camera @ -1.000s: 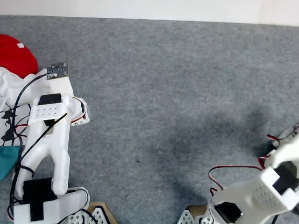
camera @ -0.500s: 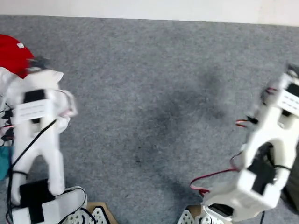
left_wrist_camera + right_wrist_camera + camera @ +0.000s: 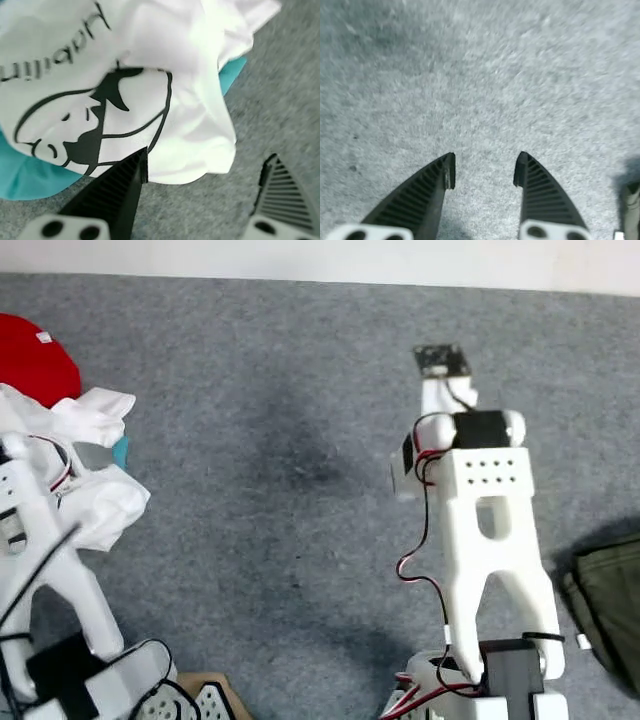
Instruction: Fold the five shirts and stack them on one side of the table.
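High view: your right arm (image 3: 485, 530) swung in from 4 o'clock. Right gripper (image 3: 484, 162) gapes empty; left gripper (image 3: 207, 157) gapes over white shirt (image 3: 150, 75).

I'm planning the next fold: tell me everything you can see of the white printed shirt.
The white shirt looks like soft, thin cotton, with a black line drawing and black lettering. It is unfolded and crumpled into a loose heap. It lies at the left side of the grey table, on top of a teal shirt that peeks out under its edges, next to a red shirt. The left claw hangs open just above its edge; whether it touches the cloth I cannot tell.
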Robot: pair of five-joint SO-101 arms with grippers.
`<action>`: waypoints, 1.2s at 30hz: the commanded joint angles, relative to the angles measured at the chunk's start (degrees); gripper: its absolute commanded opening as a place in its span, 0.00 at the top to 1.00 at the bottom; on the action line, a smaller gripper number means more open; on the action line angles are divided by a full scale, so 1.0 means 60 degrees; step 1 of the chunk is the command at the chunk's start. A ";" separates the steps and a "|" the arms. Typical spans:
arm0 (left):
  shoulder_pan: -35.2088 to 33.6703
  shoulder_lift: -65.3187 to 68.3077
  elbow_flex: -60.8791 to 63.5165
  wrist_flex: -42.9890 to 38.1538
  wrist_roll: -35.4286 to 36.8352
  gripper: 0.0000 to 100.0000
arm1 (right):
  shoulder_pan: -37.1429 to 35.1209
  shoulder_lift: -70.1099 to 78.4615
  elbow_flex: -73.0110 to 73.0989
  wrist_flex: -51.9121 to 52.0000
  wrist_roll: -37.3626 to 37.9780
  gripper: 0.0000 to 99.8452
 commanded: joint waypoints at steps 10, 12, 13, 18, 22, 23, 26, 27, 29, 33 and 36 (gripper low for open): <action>-0.0066 0.2249 0.0066 -0.0747 -0.0366 0.73 | -0.0125 -0.0344 0.0520 -0.0623 -0.0029 0.82; 0.0007 0.2425 0.0066 -0.0747 -0.0352 0.73 | -0.0110 -0.0344 0.0520 -0.0623 -0.0029 0.82; 0.0125 0.2498 0.0066 -0.0747 -0.0352 0.74 | -0.0110 -0.0330 0.0520 -0.0623 -0.0029 0.82; 0.1282 0.2571 0.0066 -0.0747 -0.0352 0.90 | -0.0095 -0.0330 0.0535 -0.0886 -0.0059 0.82; 0.2542 0.2469 -0.0344 -0.0674 -0.0352 0.99 | -0.0095 -0.0330 0.0696 -0.0901 -0.0088 0.82; 0.2864 0.2469 -0.0579 -0.0674 -0.0352 0.99 | -0.0095 -0.0330 0.0755 -0.0930 -0.0059 0.82; 0.3963 0.2469 -0.1399 -0.0396 -0.0352 0.99 | -0.0022 -0.0374 0.1223 -0.1355 -0.0029 0.82; 0.4359 0.2469 -0.1722 -0.0205 -0.0352 0.99 | 0.0081 -0.0403 0.1399 -0.1531 -0.0029 0.82; 0.5223 0.2469 -0.2366 0.0132 -0.0352 0.99 | 0.0242 -0.0403 0.1751 -0.1941 -0.0029 0.82; 0.6996 0.2469 -0.3582 0.0410 -0.0337 0.99 | 0.0681 -0.0403 0.2366 -0.2689 -0.0088 0.82; 0.8271 0.2469 -0.4579 0.0410 -0.0073 0.99 | 0.0872 -0.0403 0.2850 -0.3260 -0.0117 0.82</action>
